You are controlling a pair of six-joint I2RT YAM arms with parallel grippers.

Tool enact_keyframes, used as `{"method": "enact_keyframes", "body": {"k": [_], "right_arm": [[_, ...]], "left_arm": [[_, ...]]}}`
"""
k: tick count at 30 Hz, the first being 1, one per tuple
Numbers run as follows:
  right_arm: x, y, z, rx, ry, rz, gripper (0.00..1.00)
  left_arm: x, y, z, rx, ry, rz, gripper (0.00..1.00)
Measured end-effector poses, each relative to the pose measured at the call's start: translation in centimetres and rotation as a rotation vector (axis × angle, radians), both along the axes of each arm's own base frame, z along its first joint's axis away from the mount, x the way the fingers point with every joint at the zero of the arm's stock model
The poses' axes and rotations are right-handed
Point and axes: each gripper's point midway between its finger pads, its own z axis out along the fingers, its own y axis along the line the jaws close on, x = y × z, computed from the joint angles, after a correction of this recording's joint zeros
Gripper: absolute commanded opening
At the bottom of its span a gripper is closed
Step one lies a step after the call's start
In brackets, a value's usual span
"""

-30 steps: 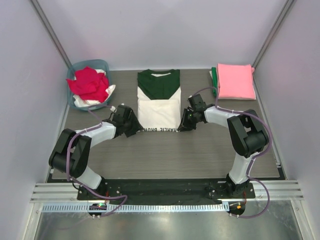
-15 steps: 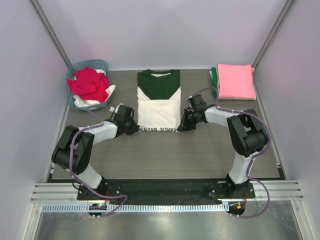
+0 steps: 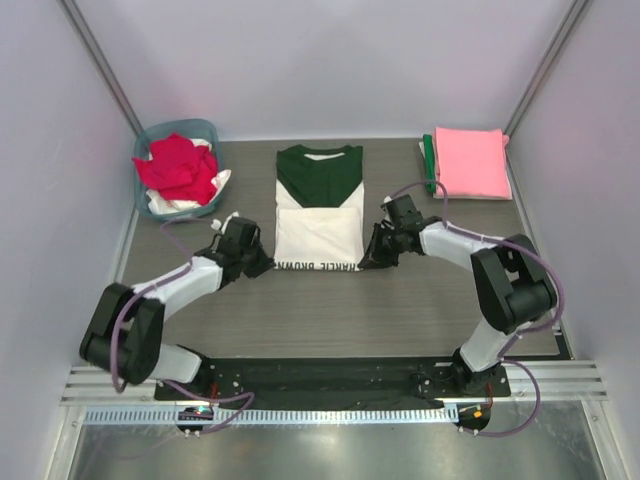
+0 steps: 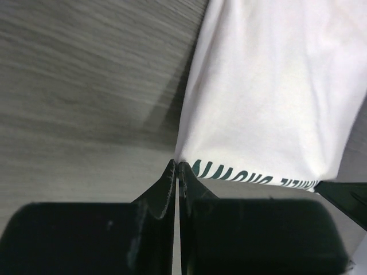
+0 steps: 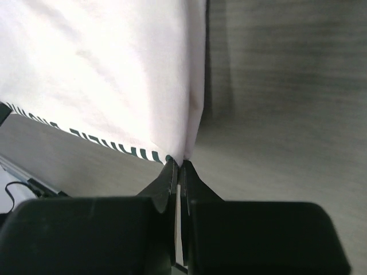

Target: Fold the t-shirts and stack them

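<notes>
White arms (image 3: 190, 278) with black joints, lilac cables (image 3: 558, 288), black tapered tool fingers (image 4: 160, 189)

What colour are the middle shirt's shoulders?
The shirt has dark green shoulders; top external view shows it best.

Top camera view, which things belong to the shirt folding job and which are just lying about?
Job: cream and green t-shirt, pink t-shirt, green t-shirt, red t-shirt, white t-shirt.
Lying about: teal basket, holding the red and white ones.
</notes>
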Motion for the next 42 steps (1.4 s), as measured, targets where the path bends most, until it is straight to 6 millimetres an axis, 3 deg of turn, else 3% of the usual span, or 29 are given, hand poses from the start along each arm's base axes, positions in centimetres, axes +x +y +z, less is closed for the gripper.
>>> {"method": "enact_keyframes", "body": {"k": [6, 12, 16, 19, 23, 32, 37, 42], "right_arm": [[-3.4, -0.3, 3.4, 0.039, -0.046, 0.009, 0.01], [-9.7, 1.3, 7.4, 0.038, -0.088, 0.04, 0.01], [-13.8, 2.4, 10.8, 0.078, -0.136, 0.052, 0.01], [-14.7, 1.7, 11.9, 0.079, -0.144, 0.004, 0.01], [-13.6, 0.7, 12.7, 0.008, -0.16, -0.059, 0.01], [-7.1, 1.0, 16.7, -0.182, -0.296, -0.115, 0.01], [-3.4, -0.1, 17.0, -0.259, -0.313, -0.145, 0.01], [0.1, -1.6, 16.0, -0.296, -0.287, -0.177, 0.01]], "left_arm": [[-3.9, -1.1, 4.1, -0.046, -0.073, -0.054, 0.0], [-10.0, -2.2, 7.3, -0.104, -0.086, -0.114, 0.0], [-13.4, -1.3, 9.7, -0.159, -0.103, -0.106, 0.0], [-14.5, 0.0, 10.9, -0.156, -0.104, -0.078, 0.0], [-14.1, 0.9, 12.8, -0.104, -0.11, -0.057, 0.0], [-9.6, 0.3, 16.2, 0.064, -0.162, -0.05, 0.0], [-5.1, -0.5, 17.5, 0.099, -0.176, -0.039, 0.0], [-0.1, -0.9, 16.9, 0.095, -0.15, -0.018, 0.0]]}}
